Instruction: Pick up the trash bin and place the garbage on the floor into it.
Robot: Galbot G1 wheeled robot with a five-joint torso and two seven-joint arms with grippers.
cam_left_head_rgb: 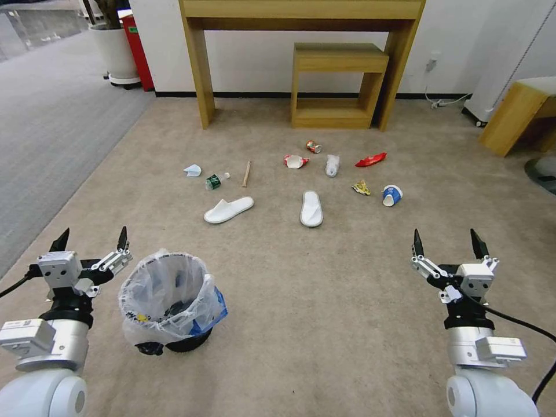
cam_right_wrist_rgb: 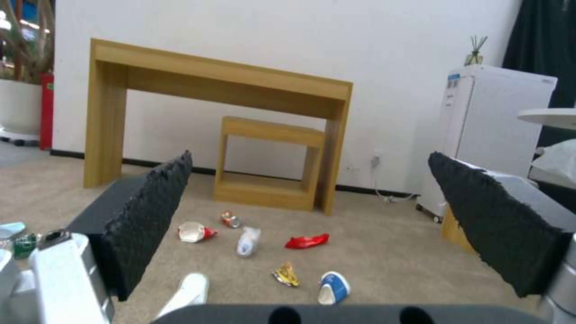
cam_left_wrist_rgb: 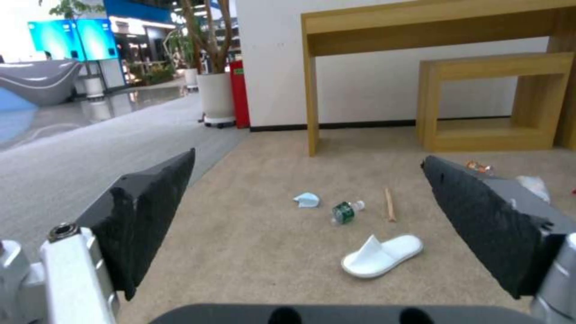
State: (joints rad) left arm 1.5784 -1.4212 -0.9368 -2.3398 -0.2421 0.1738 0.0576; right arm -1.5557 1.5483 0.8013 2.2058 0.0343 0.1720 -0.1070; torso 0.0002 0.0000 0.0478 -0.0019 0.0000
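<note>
The left gripper (cam_left_head_rgb: pixel 91 238) sits at the lower left of the head view with its fingers spread wide and nothing in them. Just beside it, toward the middle, the trash bin (cam_left_head_rgb: pixel 172 301) stands on the floor (cam_left_head_rgb: pixel 301 289) with its crinkly bag puffed over the rim. The right gripper (cam_left_head_rgb: pixel 446 243) sits at the lower right, also spread wide and holding nothing, well apart from the bin. Farther up, in the middle of the picture, the garbage lies scattered: two white slippers (cam_left_head_rgb: pixel 228 209), a green-labelled bottle (cam_left_head_rgb: pixel 214 182), a wooden stick (cam_left_head_rgb: pixel 246 174), a red wrapper (cam_left_head_rgb: pixel 370 159) and a blue-white cup (cam_left_head_rgb: pixel 391 195). A wooden table (cam_left_head_rgb: pixel 301 17) stands behind it by the wall.
</note>
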